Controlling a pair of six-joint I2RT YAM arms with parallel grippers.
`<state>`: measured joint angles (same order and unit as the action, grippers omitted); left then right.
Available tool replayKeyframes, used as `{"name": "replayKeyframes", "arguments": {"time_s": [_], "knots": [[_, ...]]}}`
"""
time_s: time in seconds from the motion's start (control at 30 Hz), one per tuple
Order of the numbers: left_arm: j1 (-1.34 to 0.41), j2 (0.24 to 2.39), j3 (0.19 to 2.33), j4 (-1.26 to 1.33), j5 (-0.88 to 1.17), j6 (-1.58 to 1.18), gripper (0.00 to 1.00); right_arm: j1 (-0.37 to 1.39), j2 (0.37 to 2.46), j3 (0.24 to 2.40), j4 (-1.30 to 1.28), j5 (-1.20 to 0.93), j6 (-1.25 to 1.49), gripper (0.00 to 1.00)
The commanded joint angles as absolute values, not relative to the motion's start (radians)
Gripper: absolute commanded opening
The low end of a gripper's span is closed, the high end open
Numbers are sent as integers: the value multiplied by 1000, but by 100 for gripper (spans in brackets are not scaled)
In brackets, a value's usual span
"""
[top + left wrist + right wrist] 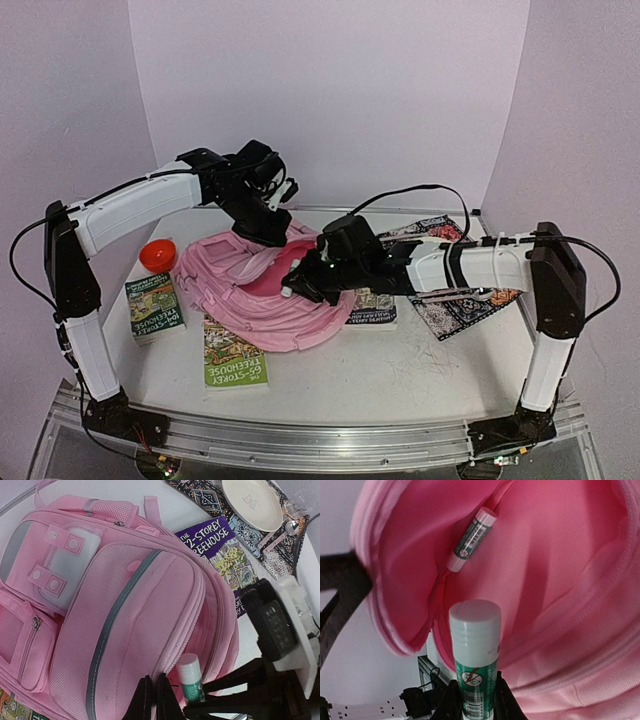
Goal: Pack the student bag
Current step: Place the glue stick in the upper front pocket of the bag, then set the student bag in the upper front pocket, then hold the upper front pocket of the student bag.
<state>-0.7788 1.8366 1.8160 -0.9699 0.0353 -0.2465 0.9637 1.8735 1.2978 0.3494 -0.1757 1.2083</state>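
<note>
The student bag (250, 295) is a big pink backpack lying front up in the middle of the table, its main compartment gaping open. My left gripper (154, 695) is shut on the zip edge of that opening and holds it up; from above it (272, 232) sits at the bag's far rim. My right gripper (474, 700) is shut on a green and white glue stick (474, 650), cap forward, at the mouth of the bag's pink interior (560, 580). The same stick (191, 677) shows at the opening in the left wrist view. A second glue stick (470, 539) lies inside the bag.
Two green books (234, 352) (154, 305) lie left of and in front of the bag, and a red bowl (158, 255) sits behind them. A purple book (222, 555) lies to the right. A patterned mat (455, 300) there carries a cream plate (251, 502) and a spoon (290, 527).
</note>
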Motion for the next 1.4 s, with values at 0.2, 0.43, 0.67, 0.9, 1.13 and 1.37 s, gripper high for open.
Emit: {"name": "replayKeyframes", "arguments": {"time_s": [0.2, 0.43, 0.67, 0.9, 1.13, 1.37], "knots": [[-782, 1780, 1834, -900, 97, -271, 0, 924, 1991, 1449, 435, -141, 1337, 22], [-782, 1780, 1821, -887, 103, -273, 0, 916, 2019, 1474, 435, -139, 1335, 42], [-782, 1776, 1812, -875, 89, -273, 0, 915, 1988, 1461, 434, -132, 1270, 47], [-777, 1769, 1811, -869, 65, -275, 6, 916, 1889, 1366, 394, -110, 1109, 49], [-747, 1738, 1767, -857, 82, -270, 21, 919, 1752, 1226, 323, -51, 941, 52], [-670, 1656, 1615, -813, 134, -300, 32, 945, 1677, 1198, 267, 12, 815, 56]]}}
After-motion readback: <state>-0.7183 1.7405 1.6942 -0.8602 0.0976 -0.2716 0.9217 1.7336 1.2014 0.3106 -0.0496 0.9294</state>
